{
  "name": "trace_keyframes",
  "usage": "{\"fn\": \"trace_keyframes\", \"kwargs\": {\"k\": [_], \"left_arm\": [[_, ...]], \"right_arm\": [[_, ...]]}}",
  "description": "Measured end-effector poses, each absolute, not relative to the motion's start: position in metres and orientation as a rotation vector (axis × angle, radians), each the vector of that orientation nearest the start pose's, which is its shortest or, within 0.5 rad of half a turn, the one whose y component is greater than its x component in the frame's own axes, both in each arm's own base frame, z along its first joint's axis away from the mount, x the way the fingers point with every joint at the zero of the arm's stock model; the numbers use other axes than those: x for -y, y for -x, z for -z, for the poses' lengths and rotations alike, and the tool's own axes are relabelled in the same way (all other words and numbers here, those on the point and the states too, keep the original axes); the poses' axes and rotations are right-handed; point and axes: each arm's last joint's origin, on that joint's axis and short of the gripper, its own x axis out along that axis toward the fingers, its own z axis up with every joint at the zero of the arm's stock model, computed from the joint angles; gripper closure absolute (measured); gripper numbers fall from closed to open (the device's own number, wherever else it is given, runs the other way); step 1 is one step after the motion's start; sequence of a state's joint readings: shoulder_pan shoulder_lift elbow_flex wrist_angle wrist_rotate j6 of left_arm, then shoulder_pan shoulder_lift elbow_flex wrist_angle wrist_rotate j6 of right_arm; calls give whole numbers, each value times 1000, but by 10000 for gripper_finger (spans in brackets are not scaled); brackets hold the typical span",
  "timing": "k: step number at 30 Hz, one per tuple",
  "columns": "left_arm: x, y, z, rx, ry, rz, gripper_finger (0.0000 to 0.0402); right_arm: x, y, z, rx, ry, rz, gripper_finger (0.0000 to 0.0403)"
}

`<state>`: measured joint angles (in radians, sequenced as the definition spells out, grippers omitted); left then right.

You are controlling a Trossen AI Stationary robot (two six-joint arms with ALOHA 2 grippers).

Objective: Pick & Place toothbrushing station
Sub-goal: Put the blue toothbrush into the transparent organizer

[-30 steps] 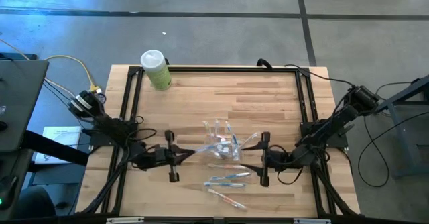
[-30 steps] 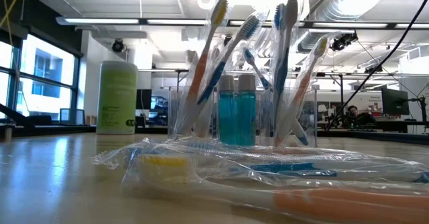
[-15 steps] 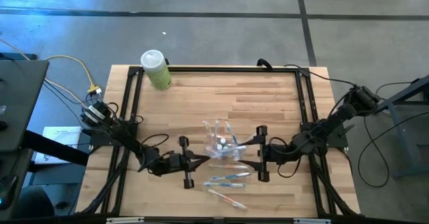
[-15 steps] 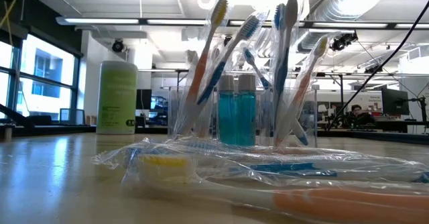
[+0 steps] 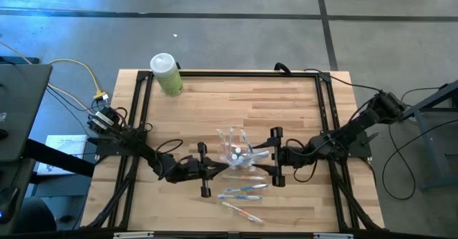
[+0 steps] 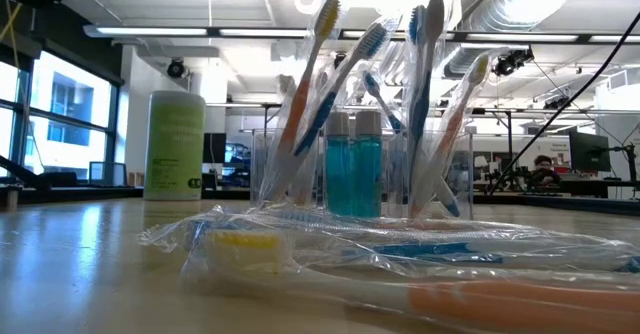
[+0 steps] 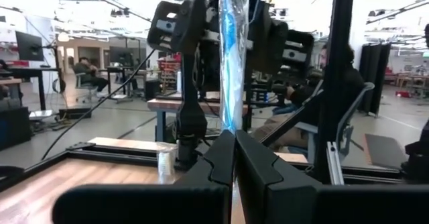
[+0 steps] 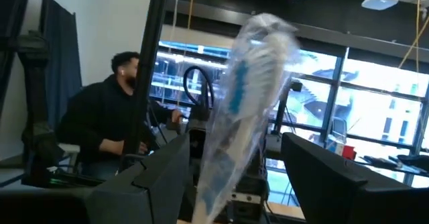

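Butcher-block table (image 5: 286, 103), black frame rail round it. Pale green bottle (image 5: 167, 74) with white cap at 11 o'clock corner, not part of the job.

Toothbrushing station (image 5: 236, 152): clear plastic holder just below table centre, toward 6 o'clock. Low view shows wrapped brushes standing in it, bristles up, and two blue-filled tubes (image 6: 352, 164) between them. Loose wrapped toothbrushes (image 5: 242, 192) lie flat further toward 6 o'clock, apart from the holder.

Left gripper (image 5: 223, 169) at the holder's 8 o'clock, jaws fully shut, one wrapped blue toothbrush (image 7: 231, 56) upright straight ahead of the tips; can't tell whether it's pinched. Right gripper (image 5: 262, 158) at the holder's 3 o'clock, jaws wide, a wrapped blue brush (image 8: 244, 96) standing between the fingers, no contact visible.

Handling, my read: all light. Handles stiff; crinkly film wrap is slick and will slide or tug neighbours. Holder is thin, rigid, tippy. Pinch mid-handle through the wrap, lift straight up.
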<state>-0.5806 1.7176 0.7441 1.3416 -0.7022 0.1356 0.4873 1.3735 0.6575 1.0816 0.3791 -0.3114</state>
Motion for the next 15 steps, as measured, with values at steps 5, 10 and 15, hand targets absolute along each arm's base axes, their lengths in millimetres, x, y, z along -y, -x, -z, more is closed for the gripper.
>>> {"fn": "trace_keyframes", "kwargs": {"k": [5, 10, 15], "left_arm": [[163, -288, -227, 277, 82, -147, 399], [163, -288, -227, 275, 82, -145, 399], [163, -288, -226, 267, 85, -142, 399]], "right_arm": [[-122, -255, -278, 325, 172, -92, 190], [-122, -255, -278, 327, 156, -99, 260], [-122, -255, -278, 327, 173, -101, 360]]}}
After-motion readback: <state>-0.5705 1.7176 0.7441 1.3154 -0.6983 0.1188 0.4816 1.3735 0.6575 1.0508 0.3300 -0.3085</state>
